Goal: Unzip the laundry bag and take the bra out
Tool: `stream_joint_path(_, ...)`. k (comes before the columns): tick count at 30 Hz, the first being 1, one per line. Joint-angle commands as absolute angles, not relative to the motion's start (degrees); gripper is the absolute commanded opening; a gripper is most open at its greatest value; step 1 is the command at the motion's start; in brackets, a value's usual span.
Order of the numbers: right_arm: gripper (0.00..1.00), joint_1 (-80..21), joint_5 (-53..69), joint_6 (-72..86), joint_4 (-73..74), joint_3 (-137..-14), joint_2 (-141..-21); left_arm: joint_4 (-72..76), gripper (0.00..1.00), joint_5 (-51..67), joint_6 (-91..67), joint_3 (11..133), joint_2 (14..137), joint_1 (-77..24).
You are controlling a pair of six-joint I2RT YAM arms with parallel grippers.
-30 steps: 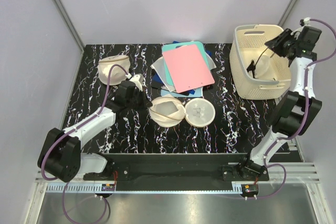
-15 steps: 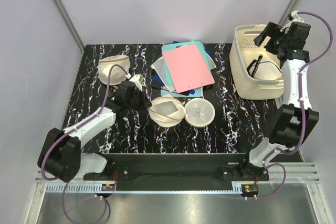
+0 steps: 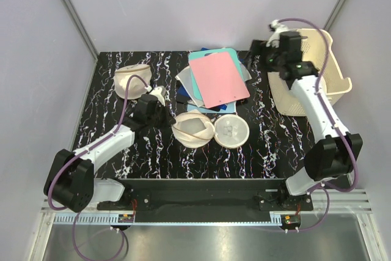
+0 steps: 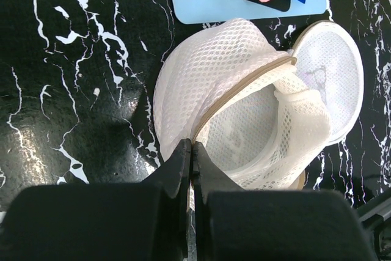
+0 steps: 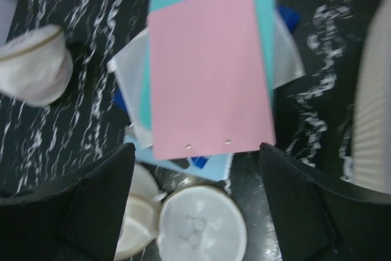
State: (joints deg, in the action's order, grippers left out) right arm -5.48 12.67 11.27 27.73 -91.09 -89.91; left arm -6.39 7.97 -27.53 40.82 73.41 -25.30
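Observation:
The laundry bag lies unzipped at the table's middle, its round lid with the squiggle flapped open to the right. In the left wrist view the bag gapes open, showing white mesh inside. My left gripper is shut on the bag's rim by the zipper edge. My right gripper is open and empty, high over the table's back. In the right wrist view it looks down on the boards. The bra is not in view.
A cream basket stands at the back right, partly behind my right arm; its wall shows in the right wrist view. A pink board tops a stack of flat boards at the back middle. A plain cream pouch sits at the back left.
My right arm has swung left from over the basket to over the boards. A black strap hung from it into the basket, then lay there loose. The left arm has not moved.

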Motion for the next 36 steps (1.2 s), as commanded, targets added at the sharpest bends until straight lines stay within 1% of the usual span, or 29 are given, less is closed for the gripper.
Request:
stream_joint_path(1,0.88,-13.61,13.71,11.33,28.48,-85.72,-87.63,-4.83,0.00,4.57,-27.86,41.84,71.63,-25.40)
stream_joint_path(5,0.86,-16.08,15.56,13.00,28.48,-78.41,-89.38,-5.01,0.00,4.39,-27.77,41.84,71.63,-25.14)
stream_joint_path(9,0.83,-16.00,12.05,15.02,28.56,-71.73,-90.96,-5.19,0.00,4.22,-27.68,41.75,71.63,-24.79)
stream_joint_path(12,0.79,-16.00,11.16,17.57,28.48,-68.13,-92.63,-4.83,0.00,4.22,-27.86,41.40,71.80,-24.61)
stream_joint_path(13,0.74,-16.08,11.34,17.93,28.48,-67.85,-93.33,-4.75,0.00,4.22,-27.95,41.31,71.81,-24.52)
stream_joint_path(15,0.70,-16.00,11.60,19.41,28.48,-66.54,-94.92,-4.66,0.00,4.31,-28.12,41.05,71.89,-24.43)
stream_joint_path(16,0.65,-16.00,11.43,19.86,28.48,-66.10,-95.70,-4.40,0.00,4.39,-28.21,40.96,71.81,-24.35)
stream_joint_path(20,0.60,-16.08,8.36,21.35,28.56,-63.20,-96.15,-4.31,0.00,4.66,-28.04,40.26,71.46,-24.08)
stream_joint_path(24,0.59,-16.00,5.72,22.32,28.56,-59.69,-95.27,-3.87,0.00,4.83,-27.95,39.82,71.19,-23.64)
stream_joint_path(29,0.57,-16.00,4.31,22.94,29.09,-58.19,-95.62,-3.60,0.00,5.54,-27.69,39.64,71.19,-23.38)
stream_joint_path(36,0.48,-16.00,4.04,22.85,29.27,-57.83,-97.29,-2.20,0.00,6.33,-27.69,38.67,70.58,-23.38)
